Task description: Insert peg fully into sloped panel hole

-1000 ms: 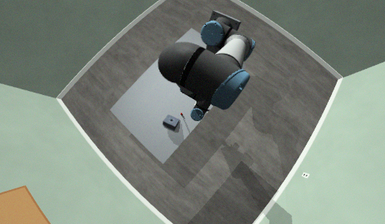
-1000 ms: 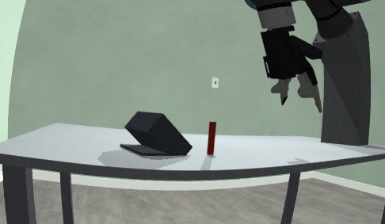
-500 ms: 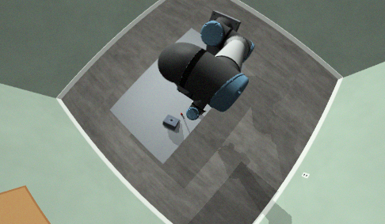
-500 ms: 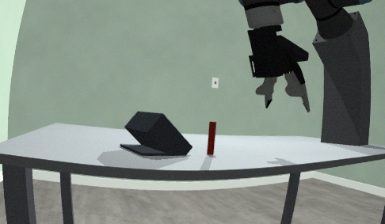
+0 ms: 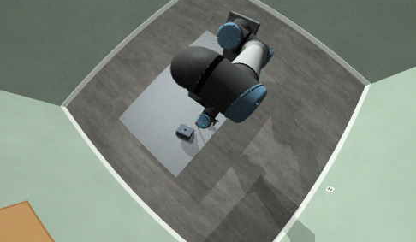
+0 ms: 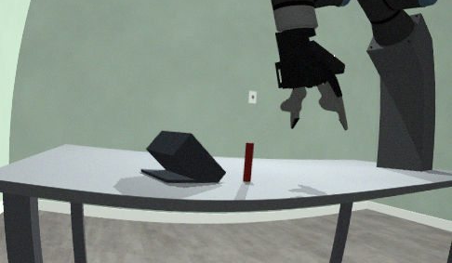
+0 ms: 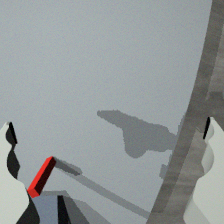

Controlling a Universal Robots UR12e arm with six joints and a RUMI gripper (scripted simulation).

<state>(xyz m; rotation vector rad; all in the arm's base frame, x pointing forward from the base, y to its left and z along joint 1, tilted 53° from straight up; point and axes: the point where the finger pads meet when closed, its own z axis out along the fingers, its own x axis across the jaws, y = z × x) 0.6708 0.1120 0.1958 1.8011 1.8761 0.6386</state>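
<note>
A red peg point(image 6: 248, 162) stands upright on the grey table, just right of the dark sloped panel block point(image 6: 185, 157). From above, the peg point(image 5: 196, 123) shows as a small red spot beside the block point(image 5: 184, 131), whose hole faces up. My gripper point(image 6: 319, 114) is open and empty, hanging well above the table, up and to the right of the peg. In the wrist view the peg point(image 7: 41, 177) and a corner of the block point(image 7: 47, 209) sit at the lower left, with my fingertips at the left and right edges.
The arm's dark pedestal point(image 6: 405, 97) stands at the table's right end. The table edge runs along the right of the wrist view, with wood floor point(image 7: 195, 145) beyond it.
</note>
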